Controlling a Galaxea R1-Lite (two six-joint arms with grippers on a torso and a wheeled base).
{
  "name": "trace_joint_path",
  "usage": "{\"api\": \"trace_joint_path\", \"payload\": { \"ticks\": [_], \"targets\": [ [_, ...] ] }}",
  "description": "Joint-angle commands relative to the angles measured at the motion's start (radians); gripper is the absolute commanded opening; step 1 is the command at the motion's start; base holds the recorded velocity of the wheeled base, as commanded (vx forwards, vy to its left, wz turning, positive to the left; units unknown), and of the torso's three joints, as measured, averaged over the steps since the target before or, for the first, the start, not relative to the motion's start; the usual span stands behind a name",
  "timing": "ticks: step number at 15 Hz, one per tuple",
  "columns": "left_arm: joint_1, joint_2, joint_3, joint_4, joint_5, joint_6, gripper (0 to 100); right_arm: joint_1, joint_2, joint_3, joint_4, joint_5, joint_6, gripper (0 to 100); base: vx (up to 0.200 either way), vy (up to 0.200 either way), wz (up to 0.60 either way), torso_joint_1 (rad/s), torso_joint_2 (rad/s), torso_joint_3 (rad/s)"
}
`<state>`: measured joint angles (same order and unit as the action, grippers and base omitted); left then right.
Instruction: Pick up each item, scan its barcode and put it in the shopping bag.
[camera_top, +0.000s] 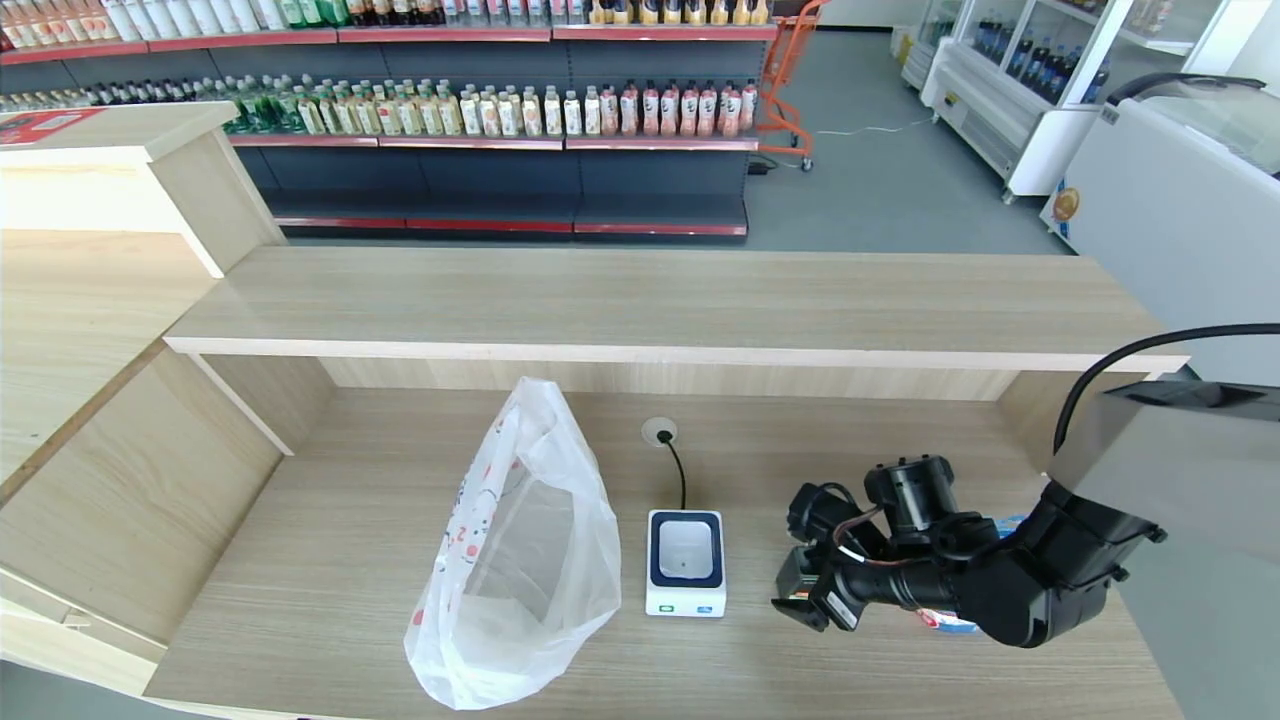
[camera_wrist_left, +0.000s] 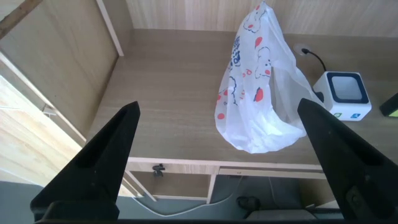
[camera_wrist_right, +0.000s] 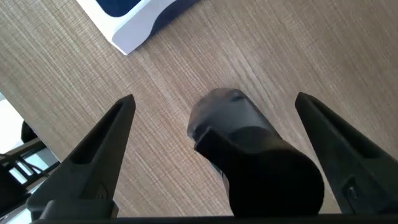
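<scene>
A white translucent shopping bag (camera_top: 520, 560) (camera_wrist_left: 261, 87) with red prints stands open on the wooden counter (camera_top: 330, 560). Right of it lies the white scanner (camera_top: 686, 562) (camera_wrist_left: 345, 93) (camera_wrist_right: 143, 18) with its dark window facing up. My right gripper (camera_top: 800, 600) (camera_wrist_right: 214, 102) hangs open low over the counter, just right of the scanner. A dark, blurred rounded object (camera_wrist_right: 249, 162) sits between its fingers; I cannot tell what it is. A white, blue and red packet (camera_top: 945, 622) lies mostly hidden under the right arm. My left gripper (camera_wrist_left: 217, 162) is open with nothing in it, off the counter's front edge left of the bag.
A raised ledge (camera_top: 660, 300) runs along the back of the counter, and a wooden side wall (camera_top: 130, 500) closes the left. The scanner's cable runs to a hole (camera_top: 659, 432). The grey part of my right arm shows at the right.
</scene>
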<state>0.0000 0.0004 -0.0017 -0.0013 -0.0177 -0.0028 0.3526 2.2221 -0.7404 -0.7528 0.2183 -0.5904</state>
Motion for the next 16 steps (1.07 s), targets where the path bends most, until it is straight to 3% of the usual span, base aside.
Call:
{"api": "trace_joint_path", "payload": {
  "ticks": [1,5,6,12,14,16],
  "targets": [
    [0.000,0.000,0.000,0.000,-0.001,0.000,100,0.011,0.028,-0.025,0.000,0.000,-0.002,100,0.000,0.000,0.00,0.000,0.00,0.000],
    [0.000,0.000,0.000,0.000,0.001,0.000,100,0.020,0.059,-0.070,-0.002,0.001,-0.039,100,0.000,0.000,0.00,0.000,0.00,0.000],
    [0.000,0.000,0.000,0.000,0.001,0.000,100,0.020,0.059,-0.070,-0.002,0.001,-0.039,0,0.000,0.000,0.00,0.000,0.00,0.000],
    [0.000,0.000,0.000,0.000,0.001,0.000,100,0.020,0.031,-0.065,-0.010,0.004,-0.006,0,0.000,0.000,0.00,0.000,0.00,0.000],
    [0.000,0.000,0.000,0.000,-0.001,0.000,100,0.020,-0.045,-0.022,-0.033,0.006,0.087,0,0.000,0.000,0.00,0.000,0.00,0.000],
    [0.000,0.000,0.000,0.000,0.001,0.000,100,0.017,-0.193,0.101,-0.083,0.004,0.258,0,0.000,0.000,0.00,0.000,0.00,0.000]
  ]
}}
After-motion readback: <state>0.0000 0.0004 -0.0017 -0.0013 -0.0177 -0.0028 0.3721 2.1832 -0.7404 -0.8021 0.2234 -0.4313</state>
